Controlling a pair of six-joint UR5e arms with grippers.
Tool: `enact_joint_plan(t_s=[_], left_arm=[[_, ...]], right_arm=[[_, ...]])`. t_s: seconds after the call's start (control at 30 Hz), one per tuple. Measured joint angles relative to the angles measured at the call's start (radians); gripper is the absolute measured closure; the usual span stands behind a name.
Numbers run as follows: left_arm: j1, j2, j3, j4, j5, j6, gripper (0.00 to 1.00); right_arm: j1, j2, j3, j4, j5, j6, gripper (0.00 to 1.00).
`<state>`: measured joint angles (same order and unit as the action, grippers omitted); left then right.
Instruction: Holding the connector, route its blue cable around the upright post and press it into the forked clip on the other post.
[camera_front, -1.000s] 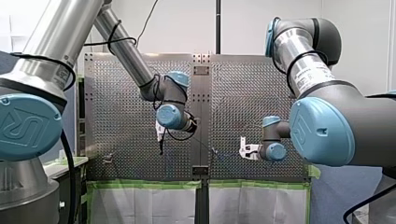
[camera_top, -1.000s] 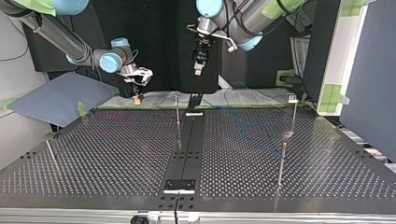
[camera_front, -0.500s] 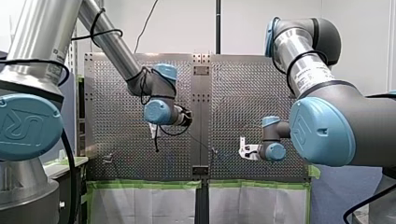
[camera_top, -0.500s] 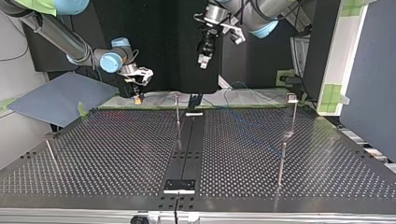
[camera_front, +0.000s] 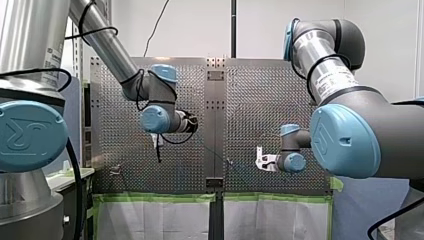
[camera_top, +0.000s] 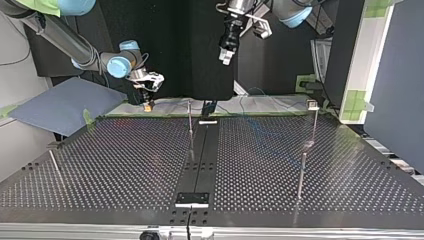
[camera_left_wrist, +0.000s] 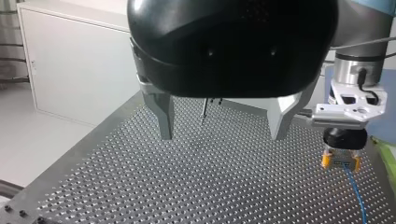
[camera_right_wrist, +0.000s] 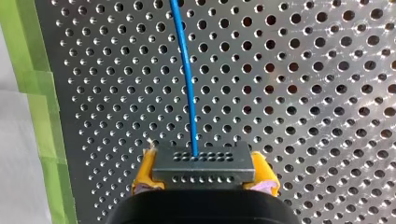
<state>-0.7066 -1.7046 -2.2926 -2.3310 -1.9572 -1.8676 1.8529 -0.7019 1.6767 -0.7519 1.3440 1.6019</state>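
Right end effector (camera_right_wrist: 204, 173) clamped on connector (camera_right_wrist: 203, 165), low over desk (camera_right_wrist: 327, 93) beside green tape (camera_right_wrist: 32, 93); connector's long axis spans yellow pads (camera_right_wrist: 145, 170), blue cable (camera_right_wrist: 187, 79) pointing straight ahead. Left end effector (camera_left_wrist: 222, 135) wide open, empty.

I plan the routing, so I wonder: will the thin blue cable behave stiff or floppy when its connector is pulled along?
The thin blue cable looks slender, so it probably bends easily and weighs little. It leaves the grey rectangular connector almost straight, so it may spring back somewhat.
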Motion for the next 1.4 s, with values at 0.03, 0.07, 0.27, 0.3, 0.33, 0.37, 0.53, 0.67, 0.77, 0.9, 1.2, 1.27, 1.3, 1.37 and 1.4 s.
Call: enact_joint_plan(t_s=[0.03, 0.07, 0.27, 0.3, 0.33, 0.37, 0.53, 0.67, 0.77, 0.9, 1.2, 1.27, 1.3, 1.37, 1.4], left_arm=[[0.0, -0.007, -0.004, 0.01, 0.0, 0.0, 0.0], [0.0, -0.013, -0.005, 0.018, 0.0, 0.0, 0.0], [0.0, -0.044, -0.008, 0.07, 0.0, -0.002, 0.0], [0.0, -0.045, -0.008, 0.078, -0.001, -0.002, 0.0], [0.0, -0.046, -0.008, 0.089, -0.001, -0.002, 0.0], [0.001, -0.047, -0.008, 0.097, -0.001, -0.002, 0.0], [0.001, -0.048, -0.008, 0.137, 0.0, -0.002, 0.0], [0.001, -0.048, -0.008, 0.144, -0.001, -0.002, 0.0], [0.001, -0.048, -0.008, 0.144, -0.001, -0.002, 0.0], [0.001, -0.048, -0.009, 0.143, -0.002, -0.001, 0.0], [0.001, -0.048, -0.009, 0.134, -0.002, 0.002, 0.0], [0.002, -0.048, -0.009, 0.133, -0.002, 0.002, 0.0], [0.002, -0.048, -0.009, 0.133, -0.002, 0.002, 0.0], [0.002, -0.048, -0.009, 0.133, -0.002, 0.002, 0.0], [0.002, -0.048, -0.009, 0.133, -0.002, 0.002, 0.0]], right_arm=[[-0.001, 0.0, 0.0, 0.0, 0.0, 0.0, 1.0], [-0.001, 0.0, 0.0, 0.0, 0.0, 0.0, 1.0], [-0.002, 0.0, -0.002, 0.002, 0.0, -0.002, 1.0], [-0.002, 0.0, -0.003, 0.004, 0.0, -0.003, 1.0], [-0.002, 0.0, -0.005, 0.007, 0.0, -0.004, 1.0], [-0.002, 0.0, -0.007, 0.011, 0.0, -0.005, 1.0], [-0.003, 0.0, -0.036, 0.047, 0.013, -0.029, 1.0], [-0.006, -0.004, -0.055, 0.08, 0.041, -0.056, 1.0], [-0.008, -0.018, -0.062, 0.104, 0.064, -0.061, 1.0], [-0.008, -0.05, -0.065, 0.138, 0.098, -0.051, 1.0], [0.001, -0.126, -0.066, 0.181, 0.162, -0.012, 1.0], [0.0, -0.141, -0.066, 0.182, 0.163, -0.001, 1.0], [0.0, -0.148, -0.066, 0.182, 0.163, 0.005, 1.0], [0.0, -0.164, -0.067, 0.184, 0.163, 0.019, 1.0], [-0.001, -0.171, -0.067, 0.186, 0.163, 0.025, 1.0]])
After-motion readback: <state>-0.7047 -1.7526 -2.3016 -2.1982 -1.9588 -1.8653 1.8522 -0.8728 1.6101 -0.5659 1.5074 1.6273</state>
